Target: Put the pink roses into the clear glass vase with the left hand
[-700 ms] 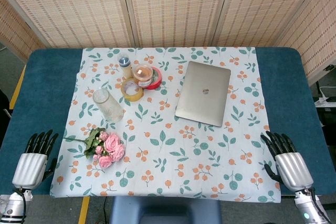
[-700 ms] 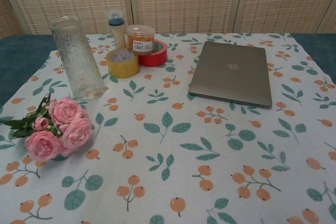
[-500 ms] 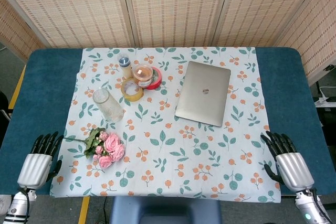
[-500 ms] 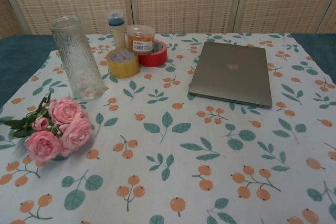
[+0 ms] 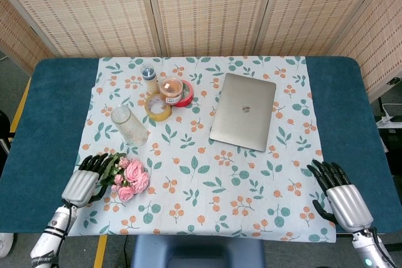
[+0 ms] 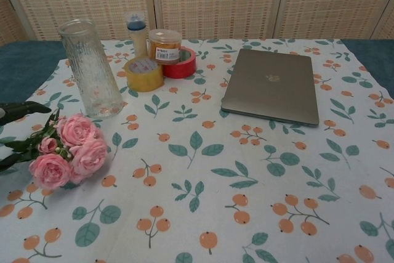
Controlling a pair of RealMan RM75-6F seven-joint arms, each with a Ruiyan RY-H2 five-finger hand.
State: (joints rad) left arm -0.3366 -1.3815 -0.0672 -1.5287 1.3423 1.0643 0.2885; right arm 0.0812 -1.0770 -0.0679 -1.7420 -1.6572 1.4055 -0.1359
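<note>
**Bystanders on the counter**

A closed silver laptop (image 5: 244, 112) lies flat right of centre on a white tablecloth (image 5: 207, 205) printed with orange berries and green leaves. The cloth covers the middle of a blue counter (image 5: 352, 105). Toward the back of the cloth, left of centre, a yellow tape roll (image 6: 143, 73) and a red tape roll (image 6: 184, 63) lie touching each other. A small orange-lidded jar (image 6: 165, 45) rests on top of them. Just behind stands a small bottle with a blue cap (image 6: 136, 29). Woven bamboo screens (image 5: 207, 4) close off the back.
</note>
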